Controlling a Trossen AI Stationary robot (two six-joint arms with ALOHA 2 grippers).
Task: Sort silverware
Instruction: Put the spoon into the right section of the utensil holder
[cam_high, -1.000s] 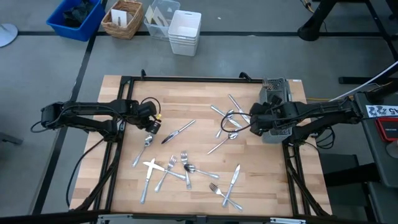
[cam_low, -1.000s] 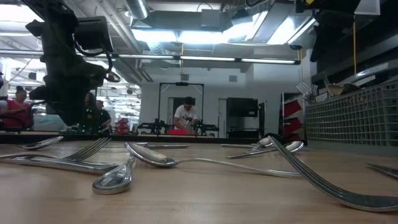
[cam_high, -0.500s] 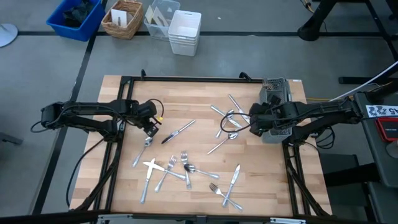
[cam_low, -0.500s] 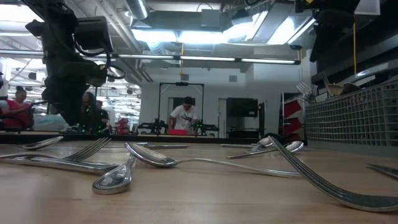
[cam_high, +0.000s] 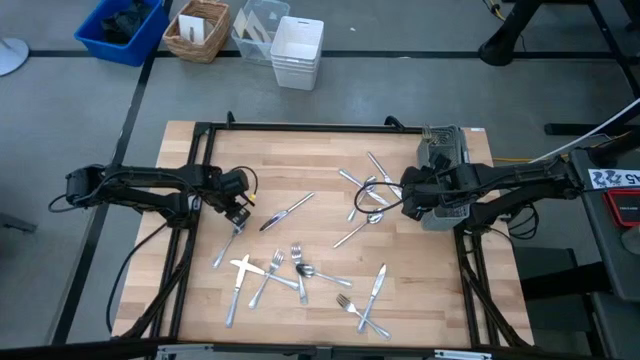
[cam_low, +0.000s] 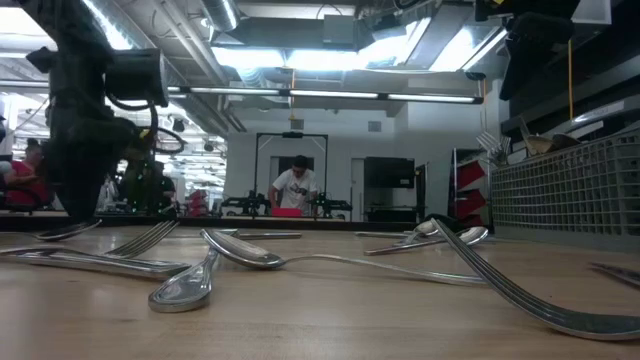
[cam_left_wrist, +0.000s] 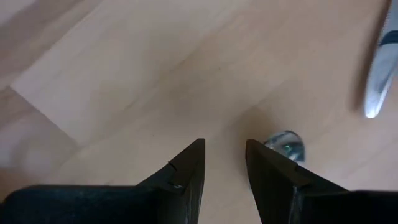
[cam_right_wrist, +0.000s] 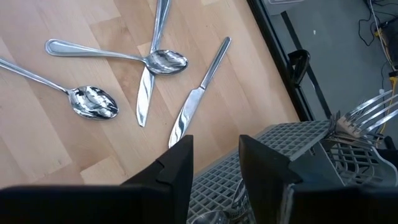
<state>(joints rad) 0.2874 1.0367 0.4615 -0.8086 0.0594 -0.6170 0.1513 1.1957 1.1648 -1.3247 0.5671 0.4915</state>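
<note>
Silverware lies scattered on the wooden table (cam_high: 310, 160): a spoon (cam_high: 230, 242) at the left, a knife (cam_high: 287, 211), crossed spoons and knives (cam_high: 365, 190) at the right, and forks, a knife and a spoon (cam_high: 285, 272) near the front. My left gripper (cam_high: 239, 213) points down, open, just above the table, with the spoon's bowl (cam_left_wrist: 284, 144) beside one finger and outside the gap. My right gripper (cam_right_wrist: 214, 152) hangs open over the wire-mesh caddy (cam_high: 443, 185), empty. Forks (cam_right_wrist: 367, 112) stand in the caddy.
A black frame (cam_high: 300, 127) runs round the table. Beyond the far edge stand a blue bin (cam_high: 120, 28), a wicker basket (cam_high: 197, 30) and a white bin (cam_high: 297, 50). A person (cam_low: 297, 185) stands far back in the room.
My left gripper has come down toward the table and a little toward the near edge, over the left spoon's bowl, rolling about its own axis. Its fingers stay open. The silverware has not moved.
</note>
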